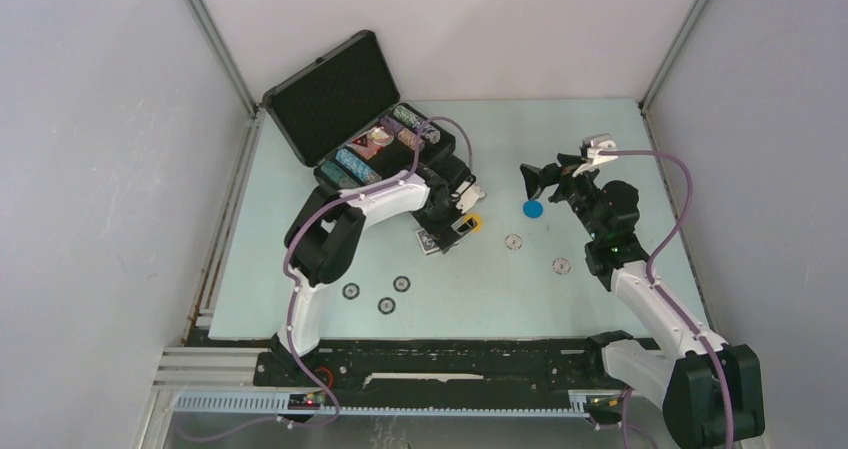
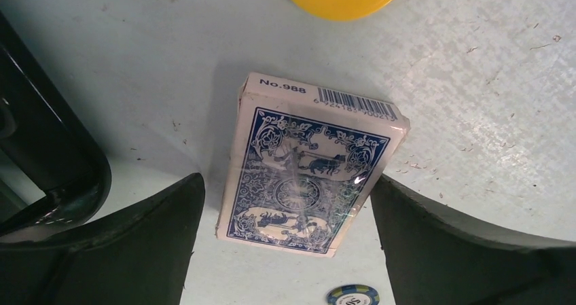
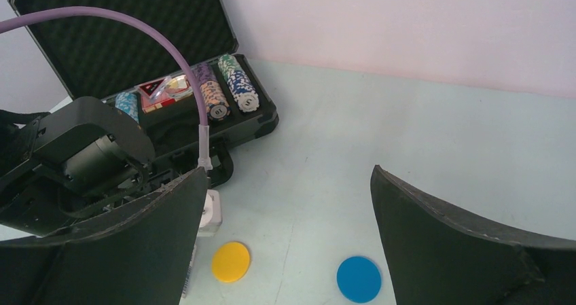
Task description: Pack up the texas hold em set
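Our left arm (image 1: 372,199) folds at the elbow and reaches forward with the wrist pitched down. The left gripper (image 2: 285,250) points downward, jaws spread wide. Our right arm (image 1: 655,299) stretches forward and inward. The right gripper (image 3: 289,250) points leftward, jaws equally wide.

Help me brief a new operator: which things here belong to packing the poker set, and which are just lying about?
Job:
- case
- chip rows already in it
- deck
- yellow disc
- blue disc
- loose chips

Not the job:
- purple cable
- frame rail
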`<action>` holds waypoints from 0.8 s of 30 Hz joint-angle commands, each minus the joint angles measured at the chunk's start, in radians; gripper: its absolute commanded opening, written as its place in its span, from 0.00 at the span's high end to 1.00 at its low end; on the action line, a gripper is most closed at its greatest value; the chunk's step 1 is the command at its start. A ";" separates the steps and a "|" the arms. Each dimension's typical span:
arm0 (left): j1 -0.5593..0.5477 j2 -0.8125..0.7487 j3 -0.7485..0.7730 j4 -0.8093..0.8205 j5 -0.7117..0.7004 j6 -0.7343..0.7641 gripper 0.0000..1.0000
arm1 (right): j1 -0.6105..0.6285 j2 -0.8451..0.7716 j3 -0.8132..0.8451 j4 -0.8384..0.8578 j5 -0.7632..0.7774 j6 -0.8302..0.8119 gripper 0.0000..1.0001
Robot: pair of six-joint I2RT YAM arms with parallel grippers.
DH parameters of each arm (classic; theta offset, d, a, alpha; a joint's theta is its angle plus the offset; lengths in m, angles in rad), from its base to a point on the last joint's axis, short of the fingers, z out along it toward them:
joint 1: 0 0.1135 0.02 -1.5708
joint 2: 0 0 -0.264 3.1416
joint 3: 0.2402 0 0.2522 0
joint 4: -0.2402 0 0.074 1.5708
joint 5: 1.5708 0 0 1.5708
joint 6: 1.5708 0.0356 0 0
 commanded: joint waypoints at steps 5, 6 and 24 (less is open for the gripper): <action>-0.018 -0.069 -0.009 0.030 -0.019 0.005 0.13 | 0.004 -0.011 0.004 0.039 0.011 -0.018 0.00; -0.017 -0.071 -0.010 0.029 -0.017 0.005 0.14 | 0.004 -0.010 0.005 0.039 0.012 -0.019 0.01; 0.014 -0.251 0.054 0.042 -0.190 -0.012 0.51 | 0.003 -0.003 0.003 0.043 0.023 -0.016 0.00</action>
